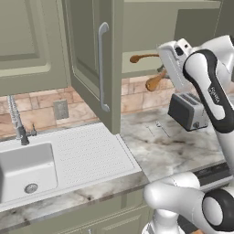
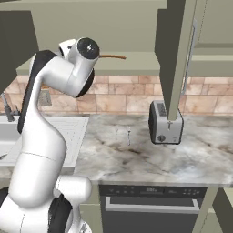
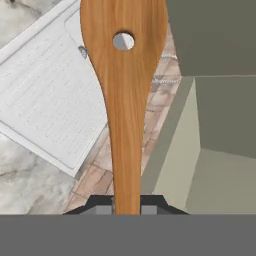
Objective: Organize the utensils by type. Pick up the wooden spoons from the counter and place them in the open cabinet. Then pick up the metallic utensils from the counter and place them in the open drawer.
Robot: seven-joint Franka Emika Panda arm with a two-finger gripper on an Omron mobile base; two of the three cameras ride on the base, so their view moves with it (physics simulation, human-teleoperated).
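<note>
Wooden spoon [image 3: 125,100] clamped by its handle between the gripper [image 3: 126,206] fingers, running up the middle of the hand view, small hole near its broad end. Seen in the left base view at right of centre [image 1: 154,82], just below the open cabinet [image 1: 98,68] shelf. Second wooden spoon [image 1: 142,57] lying on that shelf, upper centre. Two metallic utensils [image 2: 128,133] side by side on the counter [image 2: 191,159], left of the toaster [image 2: 164,123], centre frame.
</note>
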